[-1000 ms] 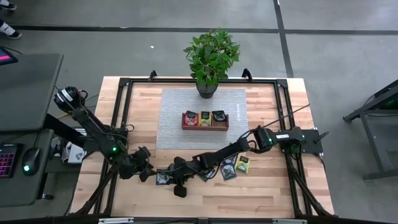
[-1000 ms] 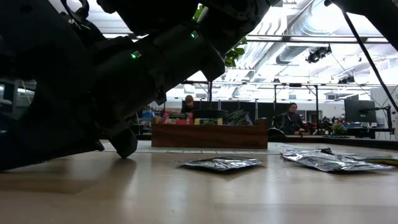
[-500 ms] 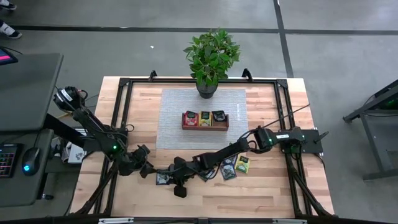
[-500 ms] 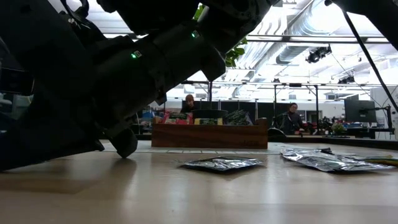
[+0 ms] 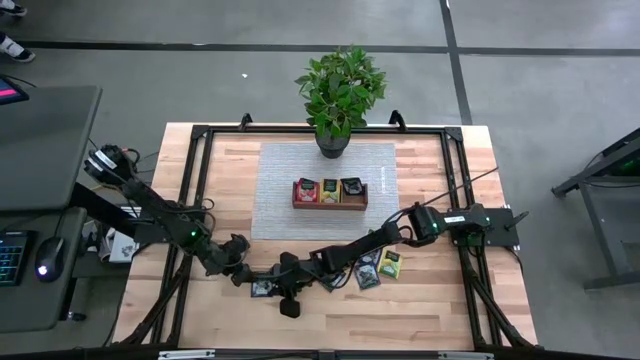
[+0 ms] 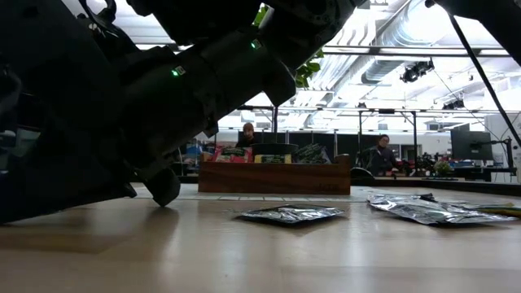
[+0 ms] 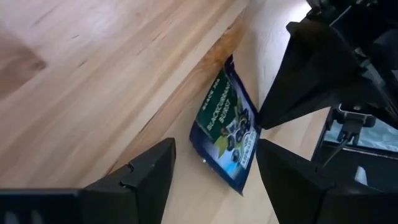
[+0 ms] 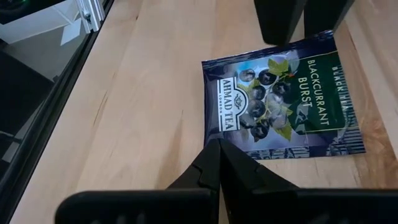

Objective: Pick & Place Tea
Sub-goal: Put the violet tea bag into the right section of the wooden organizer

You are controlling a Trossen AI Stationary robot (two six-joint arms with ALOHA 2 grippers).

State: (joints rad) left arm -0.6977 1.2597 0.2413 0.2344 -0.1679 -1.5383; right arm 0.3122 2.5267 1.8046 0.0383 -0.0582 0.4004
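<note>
Two claws meet low over the near-left part of my desk. Left claw hangs partly open and empty, its fingers straddling a dark blue blackcurrant sachet that lies flat on the wood. Right claw sits with its tips pressed together, gripping nothing, pointed at that same sachet from the other side, just short of its edge as far as I can tell. Right of that, beside the right arm, a loose cluster of sachets lies on the bare wood, one yellow-green, the others dark. Farther back, a brown wooden tray rests on a grey mat with sachets standing in its compartments. Farthest, a potted plant stands at the mat's far edge.
</note>
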